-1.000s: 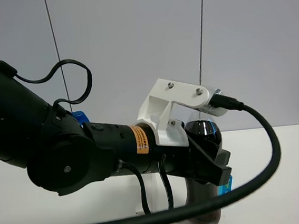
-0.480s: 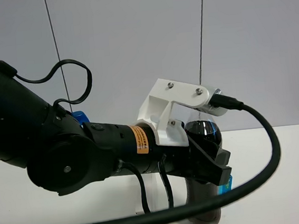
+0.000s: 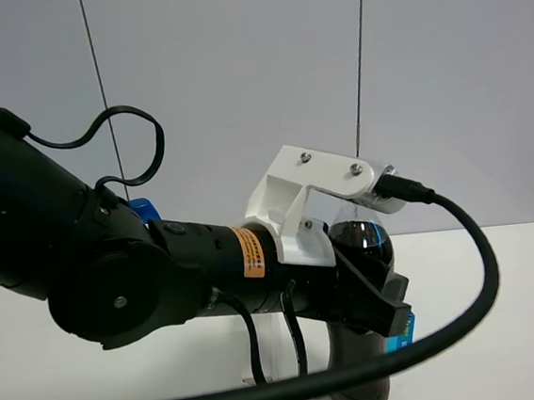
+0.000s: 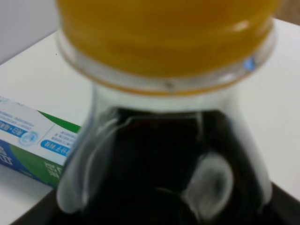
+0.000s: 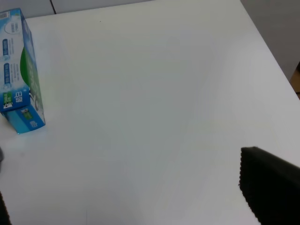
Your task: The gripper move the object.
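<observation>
The black-jawed left gripper (image 3: 382,295) clamps the clear plastic dark-cola bottle (image 4: 164,168) at its shoulder, below the yellow-orange cap (image 4: 164,33) (likely heavy, slick, stiffest near that neck).

You're in a robot lab: a plain white surface (image 5: 154,93), a grey panelled wall (image 3: 236,71), and a black, cabled arm (image 3: 94,273) fill your high view.

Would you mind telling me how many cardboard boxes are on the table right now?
1. The blue, green and white box lies on the table beside the cola bottle. The left arm blocks much of the high view, so others may be hidden.
</observation>
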Tool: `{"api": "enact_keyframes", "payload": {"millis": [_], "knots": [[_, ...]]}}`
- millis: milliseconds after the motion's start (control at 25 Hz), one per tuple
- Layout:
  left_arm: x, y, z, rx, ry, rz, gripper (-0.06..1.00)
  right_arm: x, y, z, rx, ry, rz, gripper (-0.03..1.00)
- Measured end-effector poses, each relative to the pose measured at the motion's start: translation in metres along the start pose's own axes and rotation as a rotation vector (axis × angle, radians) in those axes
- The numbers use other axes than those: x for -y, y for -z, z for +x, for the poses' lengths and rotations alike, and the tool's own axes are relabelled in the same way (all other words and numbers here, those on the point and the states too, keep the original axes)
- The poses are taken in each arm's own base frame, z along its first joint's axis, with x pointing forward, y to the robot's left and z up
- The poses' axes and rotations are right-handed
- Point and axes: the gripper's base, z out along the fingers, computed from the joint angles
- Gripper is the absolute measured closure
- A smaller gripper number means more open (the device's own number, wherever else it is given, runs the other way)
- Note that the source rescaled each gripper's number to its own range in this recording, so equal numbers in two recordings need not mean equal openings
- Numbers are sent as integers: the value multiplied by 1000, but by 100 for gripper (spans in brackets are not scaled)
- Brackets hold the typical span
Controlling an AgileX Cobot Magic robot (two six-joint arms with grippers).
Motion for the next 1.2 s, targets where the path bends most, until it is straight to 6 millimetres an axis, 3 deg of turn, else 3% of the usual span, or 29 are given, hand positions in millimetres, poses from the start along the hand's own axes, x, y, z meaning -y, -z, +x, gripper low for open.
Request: {"api": "enact_keyframes", "payload": {"millis": [160, 360, 600, 680, 760, 840, 1200], "knots": [[0, 0, 1, -7, 0, -1, 93, 0, 0, 0, 0, 0, 1, -3], [1, 0, -9, 56, -5, 7, 65, 0, 0, 0, 0, 0, 1, -3], [1, 0, -9, 56, -10, 5, 54, 0, 0, 0, 0, 0, 1, -3], [1, 0, -9, 56, -13, 5, 40, 0, 0, 0, 0, 0, 1, -3], [1, 0, -9, 56, -14, 5, 15, 0, 0, 0, 0, 0, 1, -3], [1, 0, -9, 56, -14, 5, 2, 0, 0, 0, 0, 0, 1, -3], [1, 3, -15, 73, -5, 6, -4, 0, 0, 0, 0, 0, 1, -3]]}}
